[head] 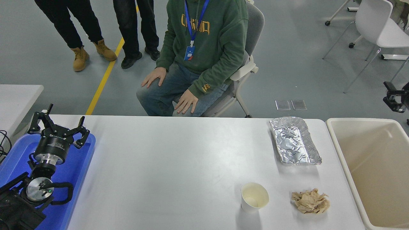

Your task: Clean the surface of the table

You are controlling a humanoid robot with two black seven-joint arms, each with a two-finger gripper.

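The floor is grey and smooth, with a yellow line [105, 76] running across it toward the table's far edge. The table surface [179, 166] fills most of the head view: a wide white tabletop, matte, with rounded far corners and a faint grey shade in places.

Near the far right corner of the tabletop lies a foil tray [294, 140], crinkled and shiny, with its long side pointing toward the near edge. Closer to the near edge, on the right part, stands a white paper cup [254, 196], upright, with its mouth facing up. Just to the right of it, apart from it, lies a crumpled brown paper napkin [310, 201].

At the left edge of the tabletop a blue tray [80, 166] rests. Above it hangs the left gripper [58, 127]; its black fingers are spread wide and hold nothing. The right gripper is partly seen at the right edge of this view.

Just beside the right edge of the tabletop stands a beige bin [338, 150], open at the top. At the left, a smaller white table [16, 95] is partly visible.

Behind the far edge a person in a green hoodie [211, 41] sits on a grey chair [252, 22], with both hands on the knees. Two more persons stand farther left; only their legs show. A white chair [380, 25] stands at the far right.
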